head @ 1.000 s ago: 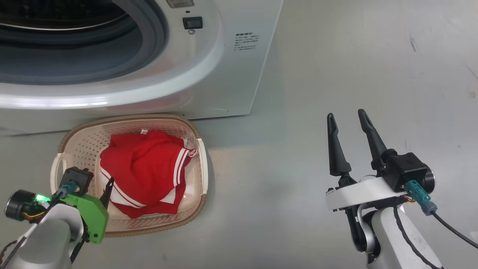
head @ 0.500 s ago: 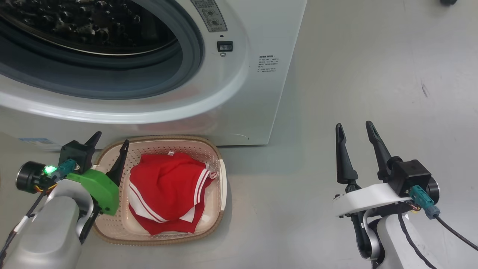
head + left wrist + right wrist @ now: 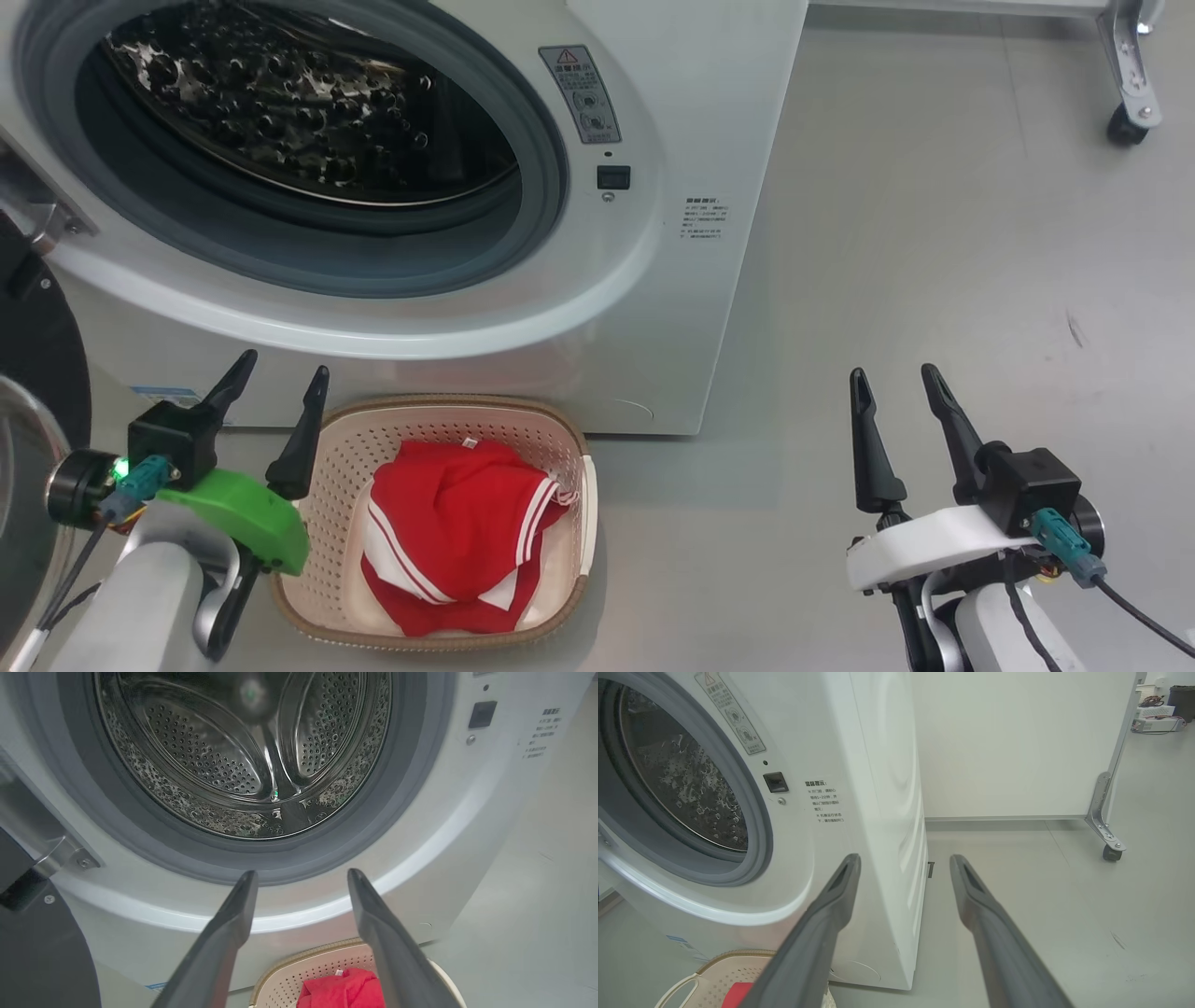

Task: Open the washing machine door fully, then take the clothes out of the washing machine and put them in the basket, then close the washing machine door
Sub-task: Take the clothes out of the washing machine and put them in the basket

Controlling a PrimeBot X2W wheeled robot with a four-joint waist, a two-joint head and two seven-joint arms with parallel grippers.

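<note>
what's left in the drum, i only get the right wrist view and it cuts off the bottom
observer: Nothing that I can see. The left wrist view shows the drum as bare metal.
operator: where's the load then
observer: The clothes lie in the basket in front of the washer.
operator: what's off to my left
observer: The door, swung wide open at the head view's left edge.

head: high, looking down | wrists: low, facing washing machine (image 3: 672,327) | shared: basket (image 3: 341,495)
</note>
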